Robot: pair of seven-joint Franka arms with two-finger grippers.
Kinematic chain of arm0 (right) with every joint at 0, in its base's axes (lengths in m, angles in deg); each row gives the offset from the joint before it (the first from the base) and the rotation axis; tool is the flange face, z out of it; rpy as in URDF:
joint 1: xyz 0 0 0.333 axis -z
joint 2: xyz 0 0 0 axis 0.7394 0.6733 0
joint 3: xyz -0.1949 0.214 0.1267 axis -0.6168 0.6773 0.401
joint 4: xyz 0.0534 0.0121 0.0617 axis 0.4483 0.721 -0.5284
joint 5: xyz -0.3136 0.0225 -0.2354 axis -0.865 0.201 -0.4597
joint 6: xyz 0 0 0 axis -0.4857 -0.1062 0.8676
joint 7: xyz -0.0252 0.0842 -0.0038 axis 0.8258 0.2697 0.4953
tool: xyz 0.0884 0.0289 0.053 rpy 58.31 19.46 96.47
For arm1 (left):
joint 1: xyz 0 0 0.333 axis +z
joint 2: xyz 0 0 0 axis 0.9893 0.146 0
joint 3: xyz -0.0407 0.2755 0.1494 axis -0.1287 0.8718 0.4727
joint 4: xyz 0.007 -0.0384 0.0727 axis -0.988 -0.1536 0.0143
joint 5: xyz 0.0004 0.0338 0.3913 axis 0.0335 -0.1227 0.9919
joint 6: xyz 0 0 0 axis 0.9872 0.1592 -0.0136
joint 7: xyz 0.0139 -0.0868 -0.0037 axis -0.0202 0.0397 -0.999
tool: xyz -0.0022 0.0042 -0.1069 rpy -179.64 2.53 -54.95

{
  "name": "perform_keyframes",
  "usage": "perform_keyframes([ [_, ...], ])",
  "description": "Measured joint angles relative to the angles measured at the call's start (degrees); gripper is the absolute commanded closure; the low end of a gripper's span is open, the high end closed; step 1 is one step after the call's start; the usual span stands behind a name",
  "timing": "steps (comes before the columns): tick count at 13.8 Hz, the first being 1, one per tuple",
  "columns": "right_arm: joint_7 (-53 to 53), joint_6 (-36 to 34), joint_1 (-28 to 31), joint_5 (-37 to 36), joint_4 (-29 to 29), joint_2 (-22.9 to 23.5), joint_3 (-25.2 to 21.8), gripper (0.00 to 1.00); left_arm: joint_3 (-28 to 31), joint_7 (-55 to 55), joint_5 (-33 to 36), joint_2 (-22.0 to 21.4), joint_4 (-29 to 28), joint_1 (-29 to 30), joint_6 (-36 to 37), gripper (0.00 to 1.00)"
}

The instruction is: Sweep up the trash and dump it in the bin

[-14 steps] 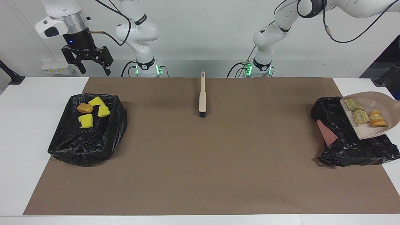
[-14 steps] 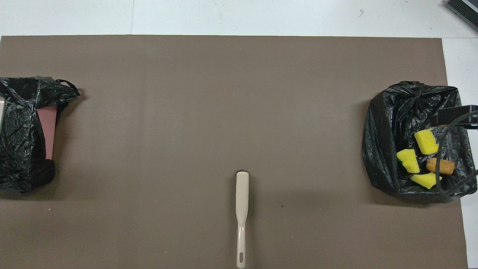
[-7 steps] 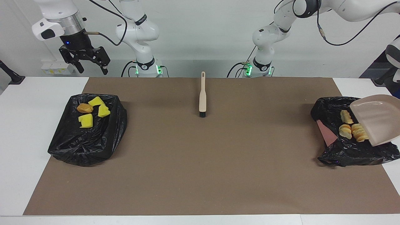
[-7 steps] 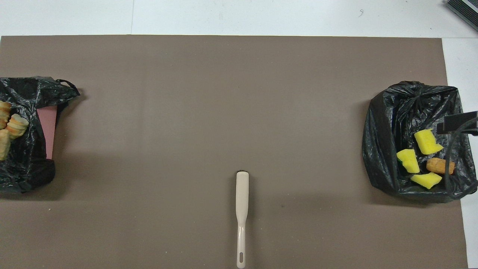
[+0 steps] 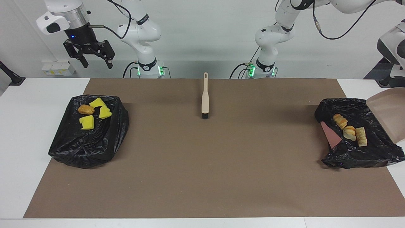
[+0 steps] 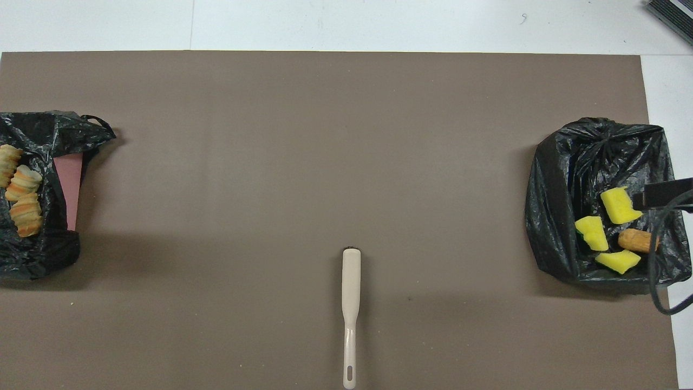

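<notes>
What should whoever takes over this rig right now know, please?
Right pincer: open, empty, raised near the bin at the right arm's end.
Left pincer: out of view, shut; it seems to hold the dustpan, tipped up beside the bin at the left arm's end.
Done: bread pieces lie in that bin; yellow chunks and brown lump in the other.
Brush: on the mat, mid-table, near the robots.
Left: probably only setting the dustpan down.
</notes>
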State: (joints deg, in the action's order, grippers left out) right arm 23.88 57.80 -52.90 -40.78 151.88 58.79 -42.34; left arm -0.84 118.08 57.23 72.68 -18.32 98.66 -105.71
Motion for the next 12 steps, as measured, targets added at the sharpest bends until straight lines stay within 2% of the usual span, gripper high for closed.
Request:
perform_keyframes([
  [3, 0.0, 0.0, -0.39, 0.01, 0.08, 0.0, -0.01, 0.0, -0.06, -0.46, -3.19, -2.43, -0.35, -0.09, 0.23, 1.0],
  [6, 0.0, 0.0, -0.64, 0.01, 0.08, 0.0, 0.05, 0.0, -0.08, -2.49, -13.29, -3.13, -0.7, -0.14, 0.75, 1.0],
  [12, 0.0, 0.0, -0.64, 0.01, 0.08, 0.0, 0.01, 0.0, -0.38, -14.08, -31.91, -3.26, -1.08, -0.29, 7.11, 1.0],
])
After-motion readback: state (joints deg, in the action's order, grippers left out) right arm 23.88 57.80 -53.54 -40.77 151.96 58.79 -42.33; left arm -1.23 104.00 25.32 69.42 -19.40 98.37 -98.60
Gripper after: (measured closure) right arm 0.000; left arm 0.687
